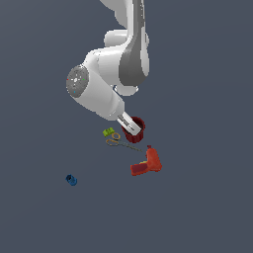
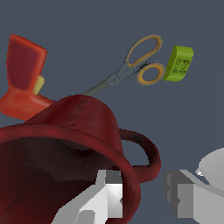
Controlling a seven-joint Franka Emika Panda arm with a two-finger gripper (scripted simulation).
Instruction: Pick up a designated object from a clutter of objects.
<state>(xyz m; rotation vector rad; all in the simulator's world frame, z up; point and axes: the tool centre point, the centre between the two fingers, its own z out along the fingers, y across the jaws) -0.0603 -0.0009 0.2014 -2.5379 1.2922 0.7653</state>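
Note:
The designated object, a dark red mug (image 1: 139,129) with a dark inside, stands among the clutter of objects and fills the lower left of the wrist view (image 2: 65,131). Its small handle (image 2: 148,151) sticks out sideways. My gripper (image 1: 129,124) is down at the mug's rim, on the exterior view's left side. In the wrist view the gripper (image 2: 142,179) straddles the rim wall beside the handle. One finger (image 2: 109,192) is inside the mug and the other finger (image 2: 179,197) is outside it. A gap still shows between the outer finger and the wall, so the jaws are open.
Scissors (image 1: 118,142) (image 2: 131,70) with yellowish handles lie just beside the mug. A small green block (image 1: 108,132) (image 2: 179,63) sits next to their handles. An orange-red drill (image 1: 147,163) (image 2: 22,83) lies below the mug in the exterior view. A tiny blue cylinder (image 1: 71,180) sits apart.

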